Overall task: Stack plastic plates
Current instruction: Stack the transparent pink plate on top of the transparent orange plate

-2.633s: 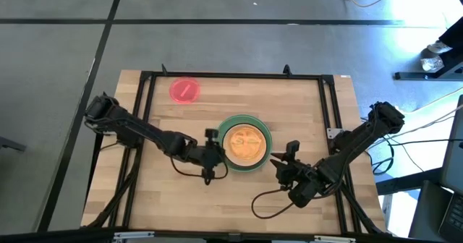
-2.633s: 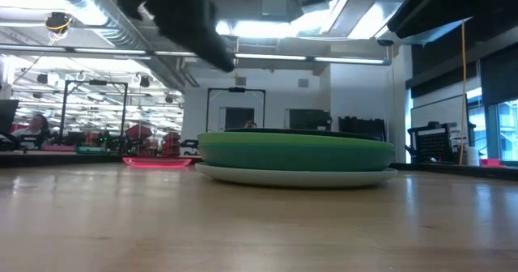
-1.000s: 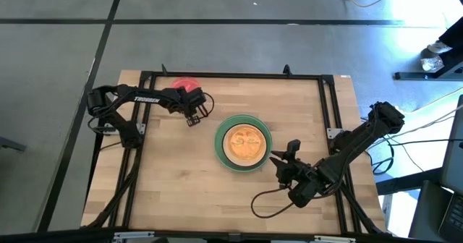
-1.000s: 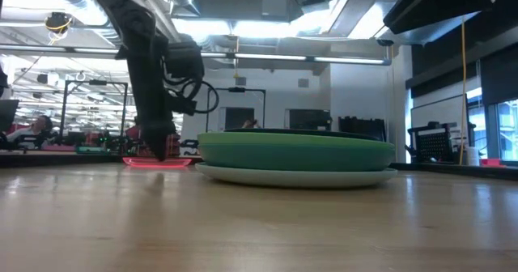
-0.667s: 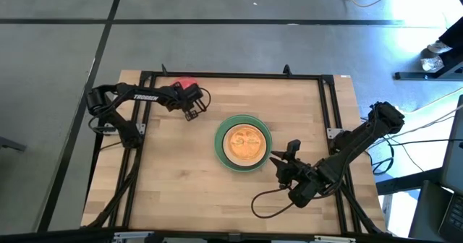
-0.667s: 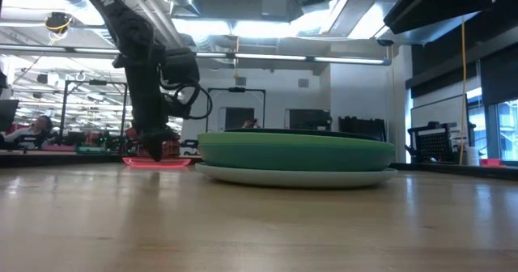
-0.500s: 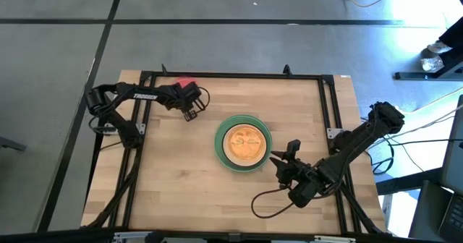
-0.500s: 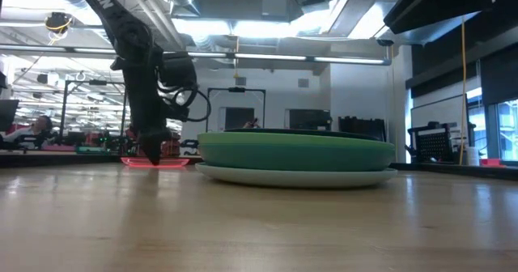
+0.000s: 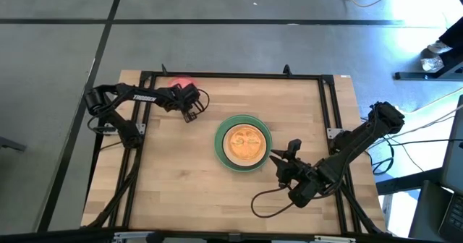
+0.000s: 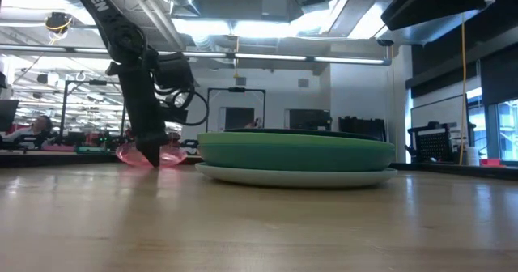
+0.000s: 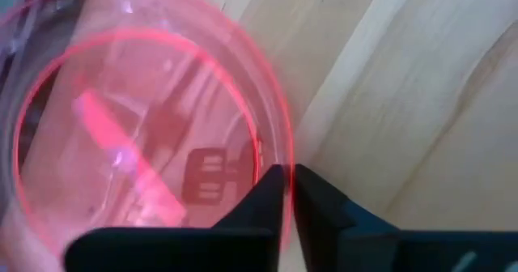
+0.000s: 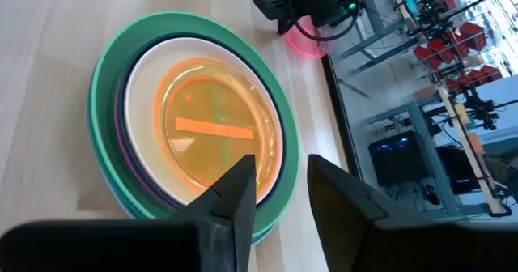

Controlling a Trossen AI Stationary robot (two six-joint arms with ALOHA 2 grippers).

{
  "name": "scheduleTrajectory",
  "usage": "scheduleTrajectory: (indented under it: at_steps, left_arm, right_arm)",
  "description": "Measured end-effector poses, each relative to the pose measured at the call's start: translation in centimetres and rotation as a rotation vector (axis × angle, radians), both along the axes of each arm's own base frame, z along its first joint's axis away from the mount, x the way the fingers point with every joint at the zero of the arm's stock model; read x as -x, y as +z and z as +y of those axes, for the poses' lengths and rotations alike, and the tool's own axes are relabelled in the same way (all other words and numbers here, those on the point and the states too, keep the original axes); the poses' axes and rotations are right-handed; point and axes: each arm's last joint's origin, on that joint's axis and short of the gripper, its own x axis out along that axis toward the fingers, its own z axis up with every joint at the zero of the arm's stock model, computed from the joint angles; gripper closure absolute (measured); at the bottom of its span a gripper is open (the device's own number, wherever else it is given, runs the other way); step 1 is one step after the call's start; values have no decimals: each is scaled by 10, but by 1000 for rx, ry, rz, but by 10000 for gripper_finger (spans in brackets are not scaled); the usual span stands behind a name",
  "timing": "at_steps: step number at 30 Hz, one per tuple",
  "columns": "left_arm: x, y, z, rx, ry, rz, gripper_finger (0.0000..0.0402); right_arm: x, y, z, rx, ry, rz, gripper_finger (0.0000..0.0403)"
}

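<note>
My left claw (image 11: 283, 187) pinches the rim of the small red plate (image 11: 137, 142) at the desk's (image 9: 289, 105) far left, tilted up. My right claw (image 12: 275, 187) waits open beside the stack (image 9: 244, 142).

plate stack (image 9: 244, 142): table centre | small plate (image 9: 181, 85): far-left of stack, tilted in left hand (image 9: 189, 113) | right hand (image 9: 282, 159): beside stack

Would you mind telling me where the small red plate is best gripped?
Grip the small red plate at its thin raised rim, from the stack's side. It is shallow, so only the edge fits between fingers. The left gripper pinches that rim, tilting it.
</note>
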Motion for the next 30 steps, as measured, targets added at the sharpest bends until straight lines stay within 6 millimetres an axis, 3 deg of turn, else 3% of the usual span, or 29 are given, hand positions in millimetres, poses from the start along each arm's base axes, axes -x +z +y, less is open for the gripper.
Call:
scheduleTrajectory:
  at_steps: [5, 12, 17, 24, 30]
  left_arm:
    - [-5, 0, -7, -36, -17, 15, 395]
    - [-25, 10, -33, -98, -124, 57, 398]
    - [-46, 39, -57, -153, -224, 28, 400]
    - [-75, 89, -103, -167, -412, -177, 400]
    - [-96, 108, -141, -110, -604, -410, 401]
  right_arm:
    - [0, 0, 0, 1, -1, -1, 292]
    - [0, 0, 0, 4, -1, 2, 292]
    - [0, 0, 0, 4, -1, 1, 292]
    - [0, 0, 0, 3, -1, 1, 292]
    - [0, 0, 0, 2, -1, -1, 292]
